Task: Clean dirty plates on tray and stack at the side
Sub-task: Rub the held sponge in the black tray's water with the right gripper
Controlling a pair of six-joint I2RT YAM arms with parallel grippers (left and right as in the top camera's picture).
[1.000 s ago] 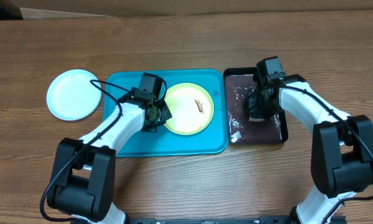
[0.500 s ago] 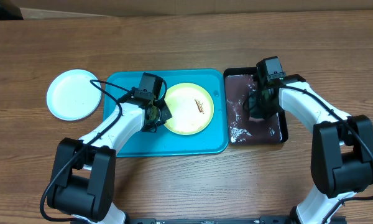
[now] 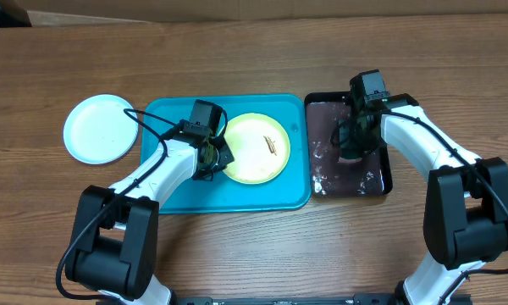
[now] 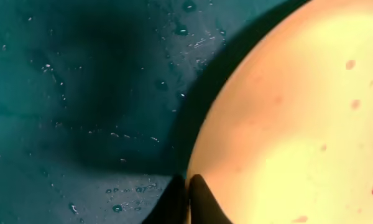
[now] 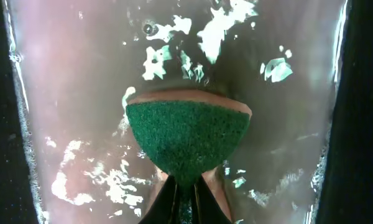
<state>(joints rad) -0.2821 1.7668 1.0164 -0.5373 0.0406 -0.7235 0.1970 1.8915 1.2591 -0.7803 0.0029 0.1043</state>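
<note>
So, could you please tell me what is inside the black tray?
The black tray holds a green sponge, pinched by the right gripper, and wet white patches. The floor under the sponge is covered, so anything beneath it cannot be seen.

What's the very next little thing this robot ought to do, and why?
Probably open the right jaws on the green sponge and squeeze it again in the wet black tray. The left jaws are shut on the yellow-green plate's rim on the turquoise tray, and a brown smear sits on it, not yet wiped.
</note>
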